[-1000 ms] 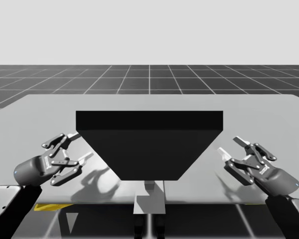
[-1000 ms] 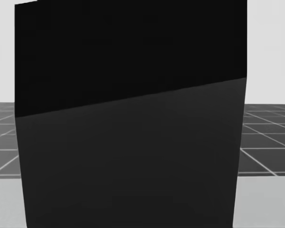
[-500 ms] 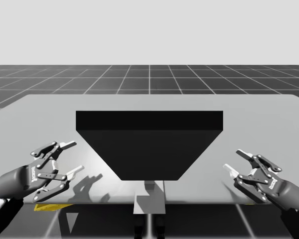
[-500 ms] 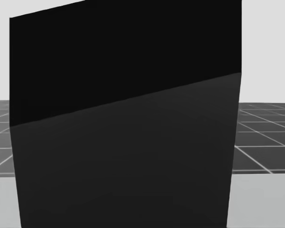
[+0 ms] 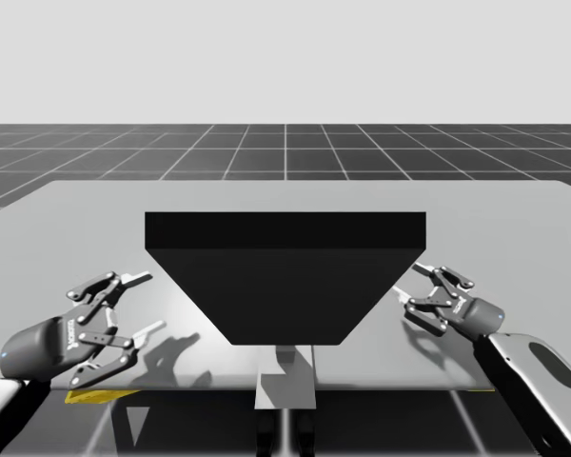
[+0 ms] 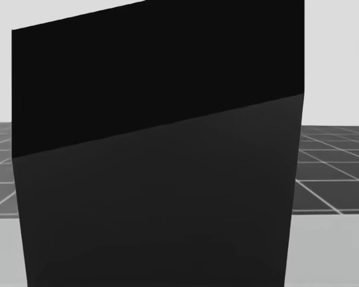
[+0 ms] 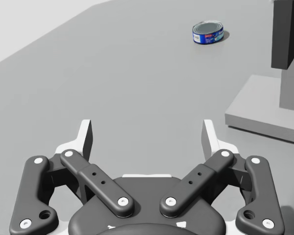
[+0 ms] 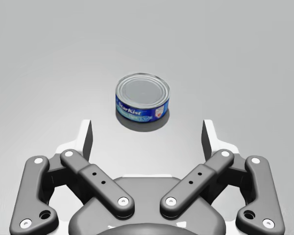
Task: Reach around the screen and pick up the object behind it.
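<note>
Tabletop (image 5: 95,219), grey and matte, spreads across the high view. Around it runs a dark floor (image 5: 285,148) ruled with pale grid lines, under a blank light backdrop (image 5: 285,57). At the surface's centre stands the black screen (image 5: 285,276). The robot's left gripper (image 5: 147,303) hovers at the screen's 8 o'clock, fingers spread and holding nothing. The right gripper (image 5: 414,286) sits at the screen's 3 o'clock, close to its edge, likewise spread wide and empty. In the right wrist view a short round blue can (image 8: 142,100) rests upright on the bare grey surface at the gripper's 12 o'clock, just ahead of the parted fingers and apart from them. From the left wrist, the can lies far off at that gripper's 1 o'clock, past the screen's grey base (image 7: 264,110).
</note>
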Available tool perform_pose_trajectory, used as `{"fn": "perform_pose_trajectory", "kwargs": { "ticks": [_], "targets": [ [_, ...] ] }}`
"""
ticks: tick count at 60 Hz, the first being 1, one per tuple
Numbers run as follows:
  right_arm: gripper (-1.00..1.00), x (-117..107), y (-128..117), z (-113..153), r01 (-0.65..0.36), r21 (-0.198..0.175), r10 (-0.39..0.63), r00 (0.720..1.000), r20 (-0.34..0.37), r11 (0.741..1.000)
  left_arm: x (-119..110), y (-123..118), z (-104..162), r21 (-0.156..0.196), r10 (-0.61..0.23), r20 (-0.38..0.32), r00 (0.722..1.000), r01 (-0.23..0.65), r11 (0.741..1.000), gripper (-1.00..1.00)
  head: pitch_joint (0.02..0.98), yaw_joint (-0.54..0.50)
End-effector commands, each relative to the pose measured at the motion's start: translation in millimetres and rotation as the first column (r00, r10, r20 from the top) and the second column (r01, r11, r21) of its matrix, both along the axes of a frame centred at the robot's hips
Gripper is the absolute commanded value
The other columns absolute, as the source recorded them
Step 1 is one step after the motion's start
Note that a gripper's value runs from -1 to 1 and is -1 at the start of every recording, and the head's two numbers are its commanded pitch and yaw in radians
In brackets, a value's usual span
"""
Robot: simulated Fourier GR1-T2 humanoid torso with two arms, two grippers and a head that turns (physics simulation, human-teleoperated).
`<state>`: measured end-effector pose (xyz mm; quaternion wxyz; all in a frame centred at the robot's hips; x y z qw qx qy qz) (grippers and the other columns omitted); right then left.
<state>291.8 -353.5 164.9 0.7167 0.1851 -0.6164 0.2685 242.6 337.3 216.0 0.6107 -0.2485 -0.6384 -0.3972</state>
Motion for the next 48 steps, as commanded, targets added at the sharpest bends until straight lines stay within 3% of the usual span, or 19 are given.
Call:
{"fn": "perform_pose_trajectory", "kwargs": {
  "ticks": [1, 26, 48],
  "targets": [
    [-1.00, 20, 12, -6, -0.027, 0.005, 0.027, 0.999, -0.017, 1.000, -5, -4, -2, 0.006, -0.069, -0.019, 0.997, 0.069, 0.998, -1.00, 0.219, -0.05],
    [-1.00, 71, 33, -21, -0.067, 0.043, 0.069, 0.996, -0.052, 0.997, -6, -5, -6, 0.005, -0.067, -0.019, 0.998, 0.067, 0.998, -1.00, 0.235, -0.05],
    [-1.00, 100, 62, -43, -0.118, 0.046, 0.122, 0.989, -0.084, 0.992, -9, -6, -6, 0.011, -0.069, -0.014, 0.997, 0.070, 0.998, -1.00, 0.248, -0.05]
  ]
}}
